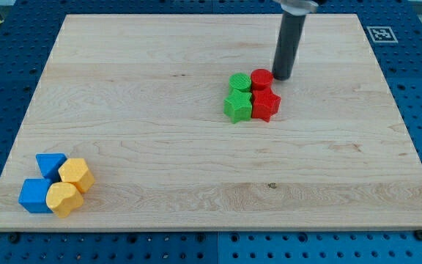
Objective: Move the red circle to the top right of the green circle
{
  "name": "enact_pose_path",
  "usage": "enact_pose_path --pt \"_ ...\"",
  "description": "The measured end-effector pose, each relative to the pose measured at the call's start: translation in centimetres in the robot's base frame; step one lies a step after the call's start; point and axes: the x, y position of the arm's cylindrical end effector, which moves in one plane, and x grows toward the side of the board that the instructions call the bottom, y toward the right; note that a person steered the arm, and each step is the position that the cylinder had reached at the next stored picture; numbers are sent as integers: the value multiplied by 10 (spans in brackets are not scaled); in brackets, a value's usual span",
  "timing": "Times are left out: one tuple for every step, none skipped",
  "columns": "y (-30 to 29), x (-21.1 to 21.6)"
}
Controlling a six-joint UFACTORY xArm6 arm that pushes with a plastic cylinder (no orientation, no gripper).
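The red circle [261, 78] sits on the wooden board [160, 110], touching the right side of the green circle [239, 83]. Below them lie a green star-like block [237, 106] and a red star-like block [265, 104], all four packed in a tight cluster right of the board's centre. My tip [281, 76] is at the end of the dark rod, just right of the red circle, touching or nearly touching its right edge.
At the view's bottom left corner of the board is a second cluster: a blue triangle-like block [50, 164], a blue block [34, 196], a yellow block [76, 174] and a yellow heart-like block [64, 199].
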Motion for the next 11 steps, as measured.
enact_pose_path --pt "4 4" --pt "4 4" --pt "4 4" --pt "4 4" --pt "4 4" --pt "3 17" --pt "2 25" --pt "-23 23" --pt "-51 23" --pt "-60 24" --pt "-77 26"
